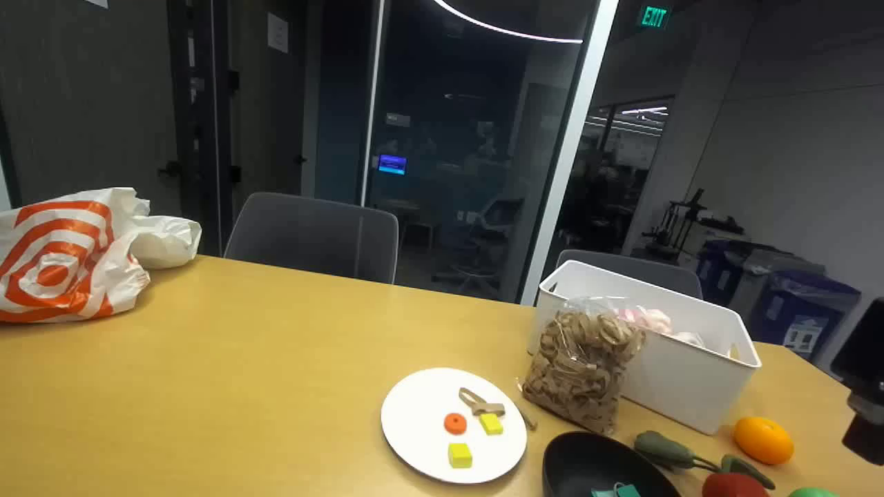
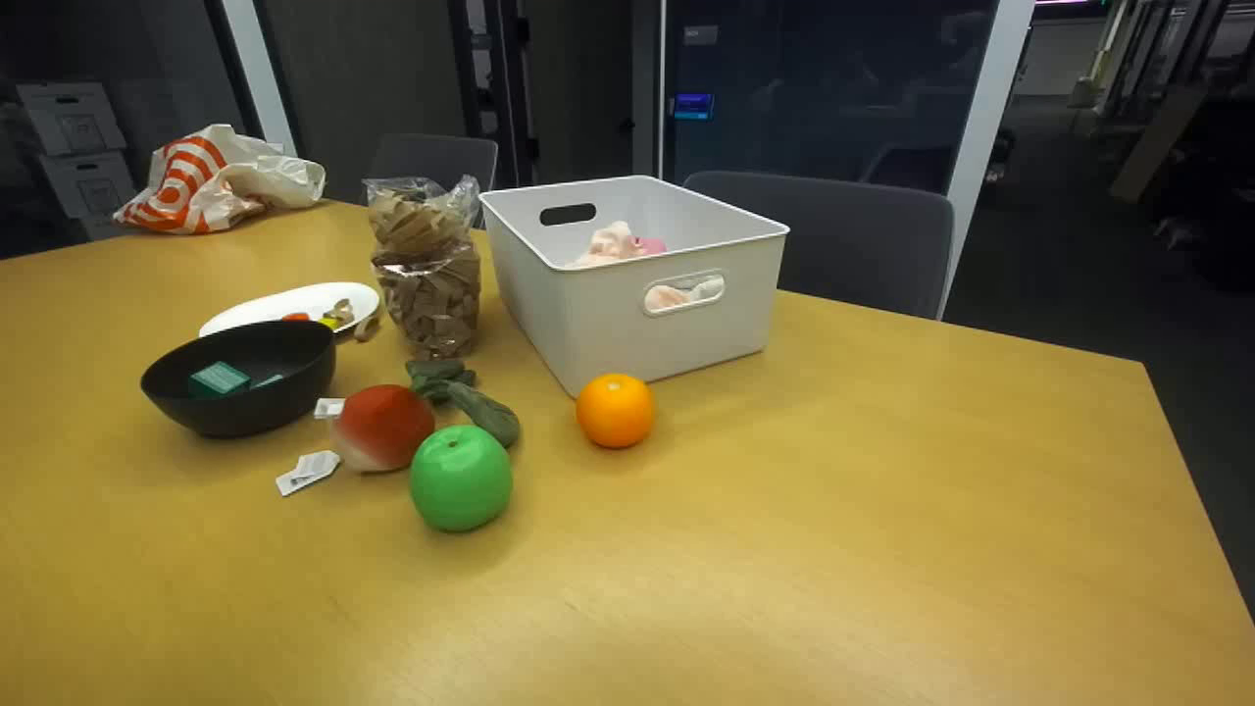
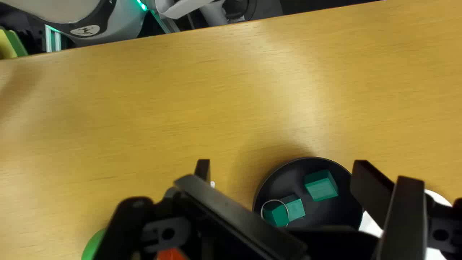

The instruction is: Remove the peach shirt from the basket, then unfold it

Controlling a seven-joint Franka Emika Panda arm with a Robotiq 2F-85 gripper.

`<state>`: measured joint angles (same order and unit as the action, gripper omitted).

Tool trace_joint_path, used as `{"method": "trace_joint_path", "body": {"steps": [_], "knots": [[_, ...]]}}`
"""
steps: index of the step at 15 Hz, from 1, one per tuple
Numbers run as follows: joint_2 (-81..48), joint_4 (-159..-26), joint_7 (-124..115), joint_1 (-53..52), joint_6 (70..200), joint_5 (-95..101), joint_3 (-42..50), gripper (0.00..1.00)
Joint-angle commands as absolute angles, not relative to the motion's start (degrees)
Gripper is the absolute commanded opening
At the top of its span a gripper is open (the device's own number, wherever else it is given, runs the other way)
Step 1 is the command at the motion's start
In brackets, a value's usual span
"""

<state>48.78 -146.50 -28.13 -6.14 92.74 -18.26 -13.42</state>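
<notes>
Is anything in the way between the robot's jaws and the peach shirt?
Sideways, yes: the white basket stands around the peach shirt on every side. From above, nothing visible does: both exterior views show the open top uncovered, so an overhead approach looks free.

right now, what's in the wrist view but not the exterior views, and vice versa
Only the wrist view shows the pale robot body with an oval logo and the open gap of the gripper.

Only the exterior views, both of them, show the white basket, the partly hidden peach shirt inside it, the orange, the bag of brown strips and the bullseye shopping bag.

All share the table, the black bowl with green blocks, the white plate and the green apple; the wrist view shows only parts of the plate and apple.
</notes>
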Motion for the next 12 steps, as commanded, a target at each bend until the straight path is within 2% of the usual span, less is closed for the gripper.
{"method": "trace_joint_path", "body": {"steps": [1, 12], "knots": [[49.0, -146.2, -27.4, -4.9, 92.4, -18.8, -14.3, 1.00], [47.7, -145.9, -27.6, -4.1, 95.3, -19.0, -14.9, 1.00]]}}
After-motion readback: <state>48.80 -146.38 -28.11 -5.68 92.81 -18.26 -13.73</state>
